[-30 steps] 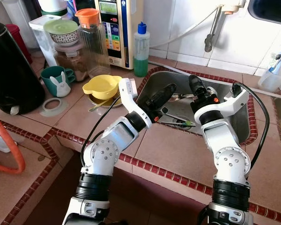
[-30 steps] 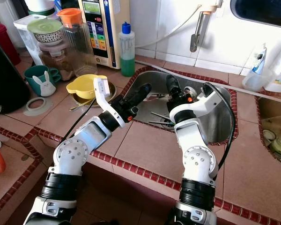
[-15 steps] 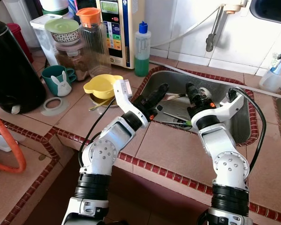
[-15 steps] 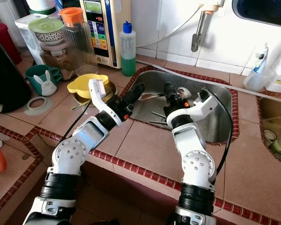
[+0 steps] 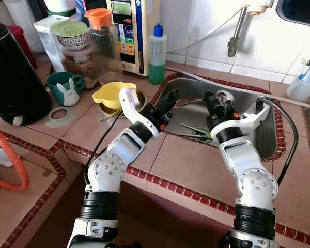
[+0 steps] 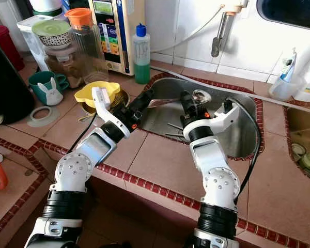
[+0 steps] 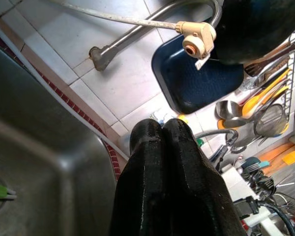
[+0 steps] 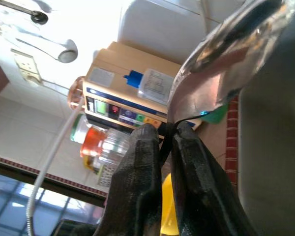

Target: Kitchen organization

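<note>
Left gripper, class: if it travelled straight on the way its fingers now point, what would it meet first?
The left gripper, fingers shut, points up and across the steel sink toward the tiled back wall. The way looks free over the basin; probably the wall near the tap pipe comes first, though depth is unclear.

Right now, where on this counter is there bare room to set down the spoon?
The tiled counter in front of the sink, between the two arms, is bare, as is the stretch to the sink's right. The back left is crowded: yellow bowl, bunny mug, jars and soap bottle. The right hand holds the spoon over the sink.
</note>
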### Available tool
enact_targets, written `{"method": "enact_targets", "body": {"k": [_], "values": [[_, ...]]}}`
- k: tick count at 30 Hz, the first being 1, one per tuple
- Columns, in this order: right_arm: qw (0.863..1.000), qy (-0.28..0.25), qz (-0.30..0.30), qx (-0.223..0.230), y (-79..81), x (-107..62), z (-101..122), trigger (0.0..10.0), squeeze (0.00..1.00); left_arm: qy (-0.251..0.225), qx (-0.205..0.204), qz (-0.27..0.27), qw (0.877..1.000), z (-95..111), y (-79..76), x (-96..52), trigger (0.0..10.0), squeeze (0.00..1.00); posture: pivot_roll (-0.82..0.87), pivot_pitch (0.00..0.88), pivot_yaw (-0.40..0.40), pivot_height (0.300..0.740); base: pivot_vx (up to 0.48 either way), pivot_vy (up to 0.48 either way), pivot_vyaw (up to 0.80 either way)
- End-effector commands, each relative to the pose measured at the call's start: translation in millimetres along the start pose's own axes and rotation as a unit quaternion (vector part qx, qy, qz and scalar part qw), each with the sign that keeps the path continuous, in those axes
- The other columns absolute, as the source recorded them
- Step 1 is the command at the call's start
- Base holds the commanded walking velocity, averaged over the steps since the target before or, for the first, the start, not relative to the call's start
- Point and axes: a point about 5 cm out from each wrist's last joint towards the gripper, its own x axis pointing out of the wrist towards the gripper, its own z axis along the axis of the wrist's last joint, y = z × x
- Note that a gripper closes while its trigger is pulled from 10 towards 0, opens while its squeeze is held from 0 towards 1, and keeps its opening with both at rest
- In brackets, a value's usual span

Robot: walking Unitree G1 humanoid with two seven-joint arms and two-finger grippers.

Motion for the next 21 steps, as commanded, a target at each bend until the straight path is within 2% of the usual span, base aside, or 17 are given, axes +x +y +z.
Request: {"method": "enact_targets", "body": {"k": [1,8,9,10,11,12,13,14,15,16,21], "values": [[0.999,0.005,0.024,0.040,10.7,3.5,-17.1,0.0,0.00,0.017,-0.026,-0.014,0.999,-16.3,-12.6,12.9,0.0,0.00,0.10,0.038,0.039,0.740,0.000,0.000,0.00],[0.999,0.003,0.034,0.043,14.2,7.4,-15.7,0.0,0.00,0.046,-0.039,-0.027,0.998,-27.5,-16.0,10.6,0.0,0.00,0.10,0.036,0.035,0.740,0.000,0.000,0.00],[0.998,0.002,0.035,0.042,14.4,7.6,-15.3,0.0,0.00,0.051,-0.041,-0.028,0.997,-29.3,-16.1,10.3,1.8,0.00,0.10,0.035,0.035,0.740,0.000,0.000,0.00],[0.999,0.002,0.035,0.042,14.5,7.7,-15.0,0.0,0.00,0.052,-0.041,-0.028,0.997,-30.0,-16.0,10.3,1.8,0.00,0.10,0.035,0.034,0.740,0.000,0.000,0.00],[0.999,0.002,0.035,0.042,14.5,7.8,-14.8,0.0,0.00,0.053,-0.042,-0.027,0.997,-30.4,-15.9,10.3,4.4,0.00,0.10,0.035,0.034,0.740,0.000,0.000,0.00],[0.998,0.001,0.036,0.041,14.7,7.9,-14.7,0.0,0.00,0.057,-0.047,-0.030,0.997,-31.5,-16.1,10.2,6.0,0.00,0.10,0.035,0.034,0.740,0.000,0.000,0.00],[0.999,0.000,0.037,0.040,14.6,8.0,-14.2,0.0,0.00,0.064,-0.054,-0.032,0.996,-33.4,-15.9,10.0,8.7,0.00,0.09,0.034,0.034,0.740,0.000,0.000,0.00],[0.999,0.000,0.037,0.038,14.5,7.9,-13.9,0.0,0.00,0.070,-0.055,-0.032,0.996,-34.7,-15.6,9.9,10.0,0.27,0.09,0.033,0.034,0.740,0.000,0.000,0.00],[0.999,0.001,0.037,0.036,14.3,7.7,-13.7,0.0,0.00,0.072,-0.054,-0.032,0.995,-35.3,-15.3,10.0,10.0,0.82,0.09,0.033,0.034,0.740,0.000,0.000,0.00],[0.999,0.001,0.037,0.036,14.3,7.7,-13.7,0.0,0.00,0.072,-0.054,-0.032,0.995,-35.3,-15.3,10.0,10.0,1.00,0.09,0.033,0.034,0.740,0.000,0.000,0.00],[1.000,-0.001,0.026,0.007,11.6,6.3,-11.9,0.0,0.00,0.085,-0.040,-0.023,0.995,-36.2,-11.2,9.1,10.0,1.00,0.09,0.032,0.034,0.740,0.000,0.000,0.00]]}}
